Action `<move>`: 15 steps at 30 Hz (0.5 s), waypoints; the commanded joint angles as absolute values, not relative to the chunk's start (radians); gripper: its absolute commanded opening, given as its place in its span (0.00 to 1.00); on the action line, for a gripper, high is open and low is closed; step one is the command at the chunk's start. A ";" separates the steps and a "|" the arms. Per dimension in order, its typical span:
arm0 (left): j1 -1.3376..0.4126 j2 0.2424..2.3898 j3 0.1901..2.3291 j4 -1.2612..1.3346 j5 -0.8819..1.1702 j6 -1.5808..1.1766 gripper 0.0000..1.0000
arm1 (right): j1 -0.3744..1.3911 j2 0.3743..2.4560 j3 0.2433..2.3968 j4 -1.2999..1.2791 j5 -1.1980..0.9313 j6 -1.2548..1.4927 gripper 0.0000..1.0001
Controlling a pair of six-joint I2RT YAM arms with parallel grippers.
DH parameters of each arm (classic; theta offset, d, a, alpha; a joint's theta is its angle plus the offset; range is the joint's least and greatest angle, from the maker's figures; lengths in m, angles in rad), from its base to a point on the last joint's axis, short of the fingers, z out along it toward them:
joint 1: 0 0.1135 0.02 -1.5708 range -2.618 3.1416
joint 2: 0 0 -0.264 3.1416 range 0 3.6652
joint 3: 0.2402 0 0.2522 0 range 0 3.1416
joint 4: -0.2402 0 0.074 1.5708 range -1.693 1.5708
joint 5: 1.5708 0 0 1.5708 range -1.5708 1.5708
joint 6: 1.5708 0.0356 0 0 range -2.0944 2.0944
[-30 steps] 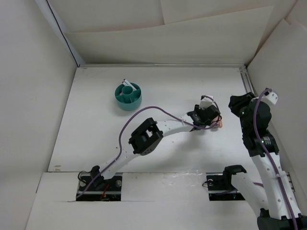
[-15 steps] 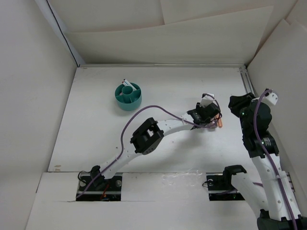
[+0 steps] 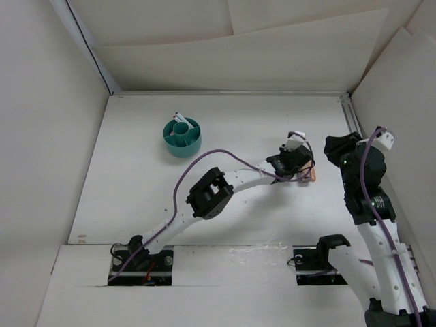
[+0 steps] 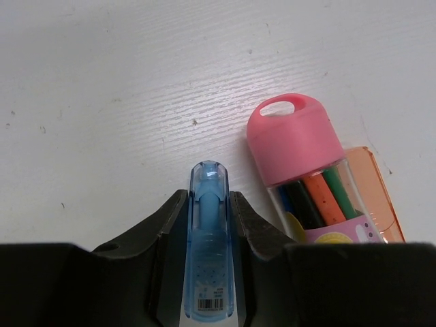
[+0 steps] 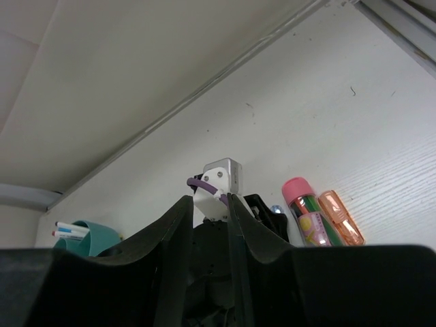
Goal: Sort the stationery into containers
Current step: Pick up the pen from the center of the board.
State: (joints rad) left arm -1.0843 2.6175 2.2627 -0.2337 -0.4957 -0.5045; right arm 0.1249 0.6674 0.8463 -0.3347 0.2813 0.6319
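Note:
My left gripper (image 4: 208, 197) is shut on a translucent blue stick (image 4: 210, 259) and holds it low over the white table; it sits at the right middle of the top view (image 3: 304, 172). Just right of it lie a pink-capped clear tube of coloured sticks (image 4: 306, 184) and an orange stick (image 4: 378, 197); both also show in the right wrist view, the tube (image 5: 303, 211) and the orange stick (image 5: 340, 218). The teal organiser bowl (image 3: 182, 136) stands far left and holds white pens (image 3: 178, 117). My right gripper (image 3: 331, 146) hangs raised beside the left one, slightly open and empty.
A metal rail (image 3: 349, 116) runs along the table's right edge, with white walls on all sides. The left arm (image 3: 208, 194) stretches diagonally across the middle of the table. The bowl also shows in the right wrist view (image 5: 85, 235).
My left gripper has shifted very slightly to the right beside the pink-capped tube. The right arm has not moved.

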 commanded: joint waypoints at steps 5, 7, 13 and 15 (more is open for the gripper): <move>-1.078 2.407 2.054 -0.195 -0.601 -0.520 0.01 | 0.124 0.647 0.885 -0.296 0.299 0.611 0.33; -1.052 2.277 1.931 -0.161 -0.611 -0.540 0.01 | 0.124 0.647 0.899 -0.305 0.308 0.611 0.33; -0.846 1.938 1.698 -0.114 -0.508 -0.647 0.01 | 0.144 0.658 0.861 -0.239 0.255 0.620 0.34; -0.780 1.861 1.606 -0.095 -0.485 -0.658 0.01 | 0.153 0.681 0.850 -0.212 0.218 0.620 0.34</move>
State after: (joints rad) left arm -0.9024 2.0392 1.6722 -0.1524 -0.4969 -0.5991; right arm 0.1383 0.6670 0.8516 -0.3038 0.2668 0.6250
